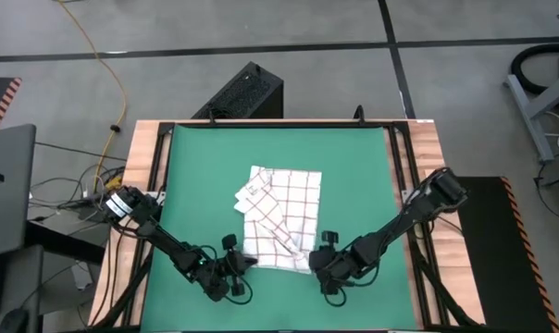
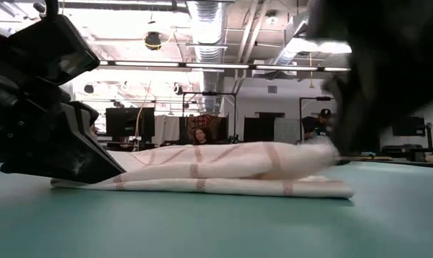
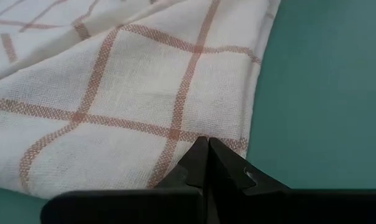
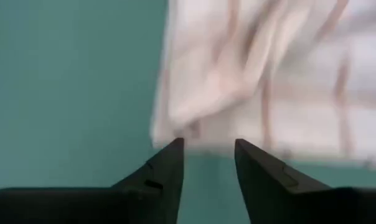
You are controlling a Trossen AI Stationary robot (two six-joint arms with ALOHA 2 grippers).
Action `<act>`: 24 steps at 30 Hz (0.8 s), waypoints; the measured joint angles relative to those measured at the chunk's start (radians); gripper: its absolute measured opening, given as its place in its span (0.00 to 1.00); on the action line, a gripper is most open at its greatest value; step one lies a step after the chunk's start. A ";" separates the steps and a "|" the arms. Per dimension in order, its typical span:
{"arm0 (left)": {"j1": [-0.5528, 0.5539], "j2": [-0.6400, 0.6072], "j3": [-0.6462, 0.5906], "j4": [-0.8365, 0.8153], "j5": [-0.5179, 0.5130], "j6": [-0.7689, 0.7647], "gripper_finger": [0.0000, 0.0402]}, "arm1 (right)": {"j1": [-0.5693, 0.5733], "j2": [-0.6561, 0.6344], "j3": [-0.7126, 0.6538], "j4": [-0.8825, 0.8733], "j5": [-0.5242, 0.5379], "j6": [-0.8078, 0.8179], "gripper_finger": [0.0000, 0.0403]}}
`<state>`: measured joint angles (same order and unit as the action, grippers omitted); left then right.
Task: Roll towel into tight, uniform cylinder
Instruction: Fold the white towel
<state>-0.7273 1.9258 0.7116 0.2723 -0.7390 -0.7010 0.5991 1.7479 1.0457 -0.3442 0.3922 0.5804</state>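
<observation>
The towel (image 1: 279, 217), white with a red-brown check, lies loosely folded in several layers on the green mat (image 1: 354, 157); its underside rests flat on the mat (image 2: 224, 188). My left gripper (image 1: 247, 264) is shut and low at the towel's near left corner (image 3: 208, 144). My right gripper (image 1: 321, 261) is open and raised above the mat just off the towel's near right corner (image 4: 208, 146), with nothing between its fingers. In the low view it is a dark blur (image 2: 374, 79). My left gripper's shut fingertips (image 3: 197, 155) meet the towel's near hem (image 3: 228, 142) close to its near left corner. They slant down from the table's near left side. The towel stays flat on the mat. Whether any cloth is caught between the fingers, I cannot tell.
A black box (image 1: 247, 92) stands beyond the table's far edge. Wooden table borders (image 1: 141, 185) run along both sides of the mat. Bare mat surrounds the towel (image 1: 205, 157). In the room behind, people sit at desks (image 2: 199, 135).
</observation>
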 joint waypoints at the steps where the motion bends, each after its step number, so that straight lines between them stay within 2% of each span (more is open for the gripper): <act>1: 0.000 0.000 0.000 -0.001 0.001 0.000 0.00 | 0.000 -0.022 0.002 0.006 0.027 0.002 0.43; 6: 0.000 0.002 0.000 -0.004 -0.002 0.007 0.00 | -0.010 -0.057 0.002 0.062 0.167 -0.002 0.43; 11: -0.001 0.002 -0.001 -0.004 -0.007 0.019 0.00 | -0.059 -0.052 0.014 0.042 0.164 0.012 0.43; 19: -0.002 0.003 -0.002 -0.001 -0.017 0.034 0.00 | -0.165 0.046 0.015 0.164 0.004 -0.078 0.43; 24: -0.002 0.004 -0.003 0.004 -0.021 0.037 0.00 | -0.195 0.056 0.015 0.168 -0.027 -0.084 0.43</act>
<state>-0.7292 1.9297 0.7088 0.2763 -0.7601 -0.6636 0.4042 1.8042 1.0611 -0.1766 0.3647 0.4965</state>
